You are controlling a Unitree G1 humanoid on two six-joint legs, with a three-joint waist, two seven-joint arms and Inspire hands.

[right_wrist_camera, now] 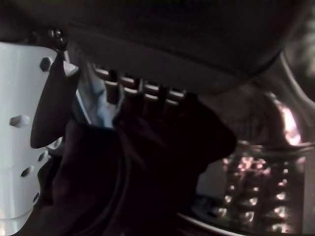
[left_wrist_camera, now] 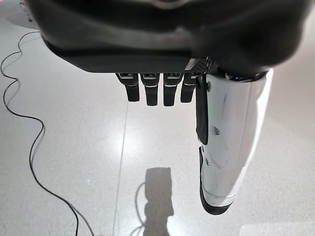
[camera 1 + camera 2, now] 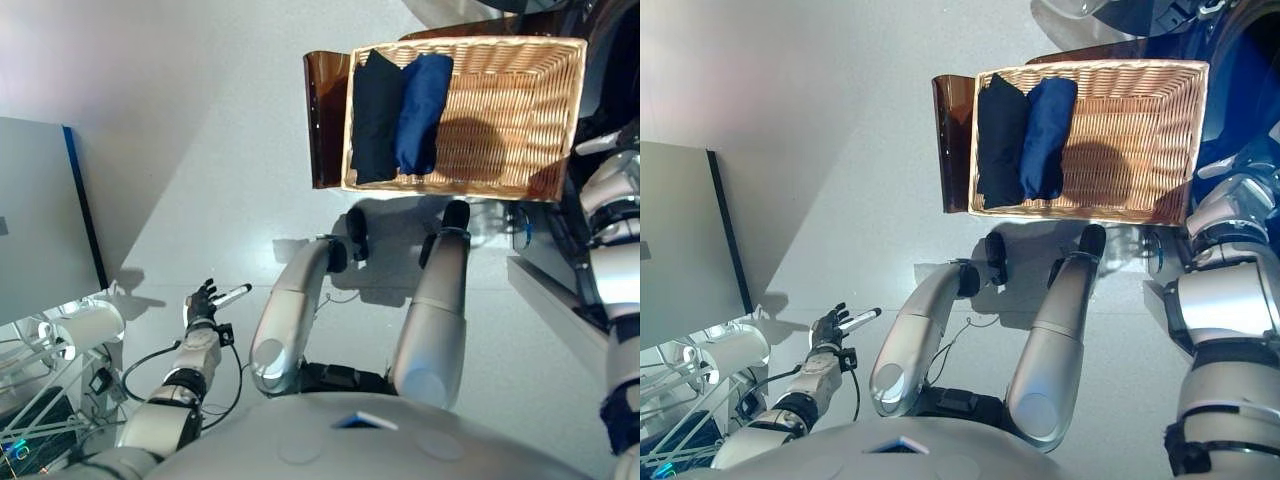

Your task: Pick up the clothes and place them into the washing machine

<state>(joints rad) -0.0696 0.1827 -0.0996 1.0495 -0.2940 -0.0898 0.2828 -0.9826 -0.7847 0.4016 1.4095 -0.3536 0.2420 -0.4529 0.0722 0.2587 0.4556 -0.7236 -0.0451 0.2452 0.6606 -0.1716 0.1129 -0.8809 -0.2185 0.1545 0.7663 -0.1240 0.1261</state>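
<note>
A wicker basket (image 3: 500,110) stands on a brown stool ahead of me. Two folded garments lie side by side at its left end, a black one (image 3: 375,115) and a blue one (image 3: 422,100). My left hand (image 3: 203,300) hangs open low on my left above bare floor, empty in the left wrist view (image 2: 152,91). My right arm leaves the eye views at the right edge. In the right wrist view my right hand (image 1: 172,34) is right against a bunched dark garment (image 1: 147,162), beside the shiny perforated drum (image 1: 256,187) of the washing machine.
The brown stool (image 3: 322,110) juts out left of the basket. A grey panel with a blue edge (image 3: 40,220) stands at the far left. Below it are a white roll (image 3: 90,325) and wire clutter. A pale ledge (image 3: 550,290) runs along the right.
</note>
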